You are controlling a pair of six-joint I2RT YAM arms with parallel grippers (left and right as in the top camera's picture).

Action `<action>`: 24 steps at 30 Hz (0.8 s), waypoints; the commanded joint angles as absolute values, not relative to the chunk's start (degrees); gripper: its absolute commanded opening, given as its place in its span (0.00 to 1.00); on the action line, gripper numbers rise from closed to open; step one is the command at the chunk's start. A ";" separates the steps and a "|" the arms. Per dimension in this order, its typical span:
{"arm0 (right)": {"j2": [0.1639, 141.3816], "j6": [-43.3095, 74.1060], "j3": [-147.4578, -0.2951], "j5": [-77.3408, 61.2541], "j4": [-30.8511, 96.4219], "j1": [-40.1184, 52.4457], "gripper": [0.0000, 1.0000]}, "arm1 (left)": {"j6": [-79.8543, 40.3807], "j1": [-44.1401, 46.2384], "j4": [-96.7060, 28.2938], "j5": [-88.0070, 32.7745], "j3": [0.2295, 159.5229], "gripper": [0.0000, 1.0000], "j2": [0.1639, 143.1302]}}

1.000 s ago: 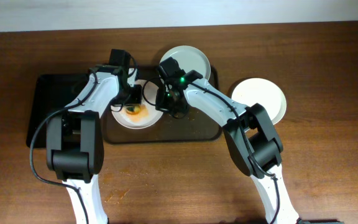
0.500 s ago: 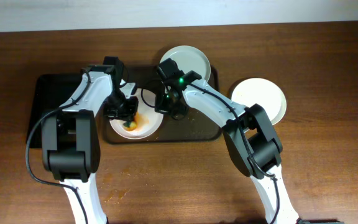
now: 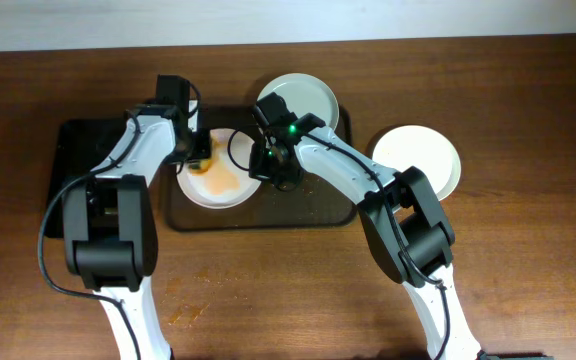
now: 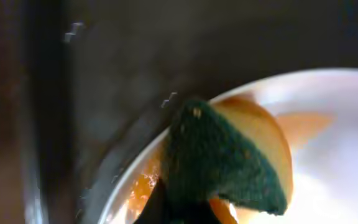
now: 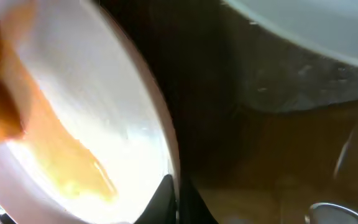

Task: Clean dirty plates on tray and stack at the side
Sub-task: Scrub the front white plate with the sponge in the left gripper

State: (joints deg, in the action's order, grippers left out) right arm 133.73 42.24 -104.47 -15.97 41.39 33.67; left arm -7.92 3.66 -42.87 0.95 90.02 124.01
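Sponge (image 4: pixel 229 155) sits clamped in my left gripper (image 3: pixel 197 156), pressed on the sauce-streaked plate (image 3: pixel 230 186) near its left edge, on the brown tray (image 3: pixel 318 212). My right gripper (image 3: pixel 266 166) meets that plate's right rim; whether it pinches, I cannot tell.

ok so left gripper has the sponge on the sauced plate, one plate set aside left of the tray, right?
Wrong side: overhead shows the set-aside plate right of the tray. The left gripper with sponge on the sauced plate is correct.
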 commanded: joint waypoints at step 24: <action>135.31 41.87 -105.06 -16.82 41.50 33.71 0.04 | -9.43 2.33 -48.18 -11.25 90.35 0.01 126.02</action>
State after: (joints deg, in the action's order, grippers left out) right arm 133.80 41.87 -104.47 -16.60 41.39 33.52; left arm -1.78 2.26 -49.78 -21.10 89.19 124.27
